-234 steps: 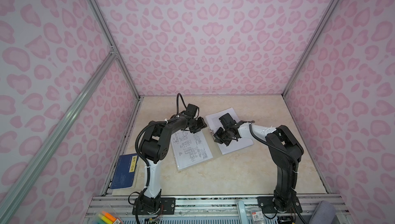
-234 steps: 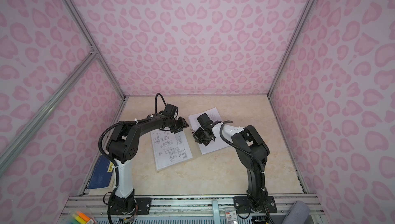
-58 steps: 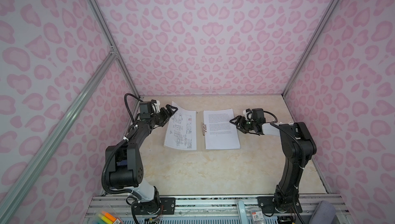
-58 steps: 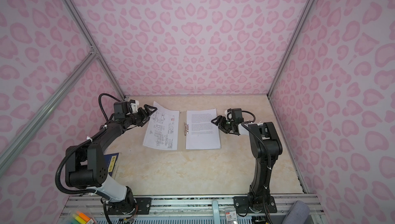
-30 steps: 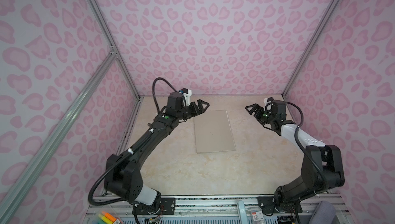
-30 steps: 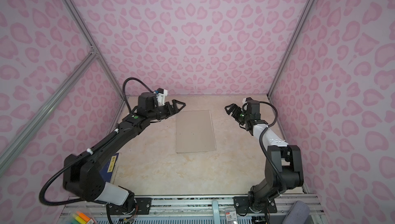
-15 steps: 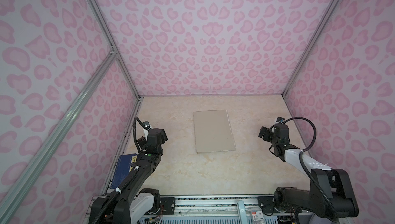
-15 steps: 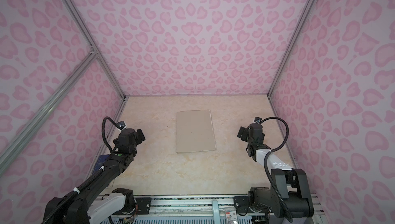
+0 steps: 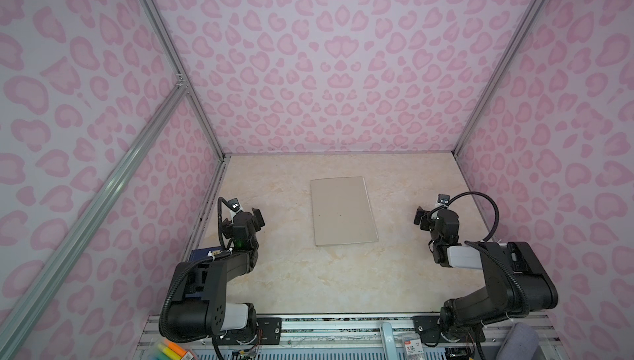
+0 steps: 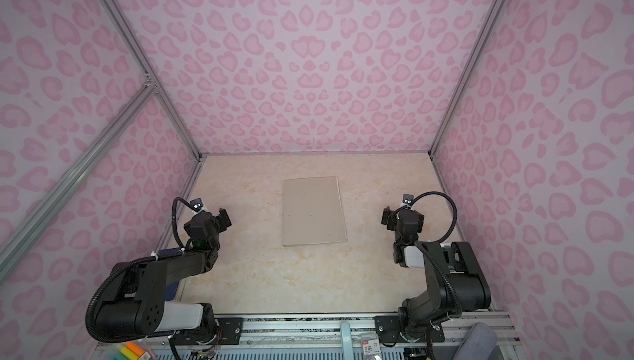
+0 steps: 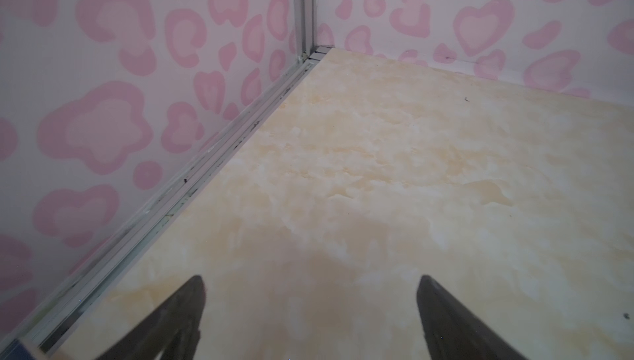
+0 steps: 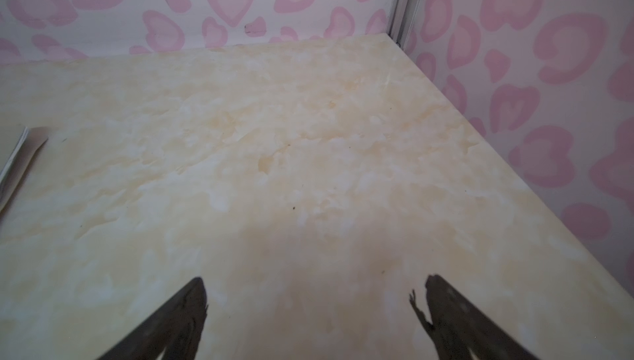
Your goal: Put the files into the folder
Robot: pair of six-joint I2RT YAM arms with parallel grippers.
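Observation:
The grey-beige folder (image 9: 343, 210) (image 10: 313, 210) lies shut and flat in the middle of the table in both top views. Its far right corner shows in the right wrist view, with thin white sheet edges along its side. The files are otherwise hidden. My left gripper (image 9: 242, 219) (image 10: 207, 221) (image 11: 310, 282) is open and empty over bare table, left of the folder near the left wall. On the right, my right gripper (image 9: 441, 216) (image 10: 404, 217) (image 12: 314, 284) is open and empty too, well clear of the folder.
A dark blue book (image 9: 202, 255) (image 10: 168, 253) lies by the left wall, partly under the left arm. Pink patterned walls with aluminium rails close the table on three sides. Highlighters (image 9: 171, 349) sit below the front rail at the left.
The folder, open with sheets showing two seconds ago, now lies shut. Both arms have drawn back from it toward the front. Both grippers are now open.

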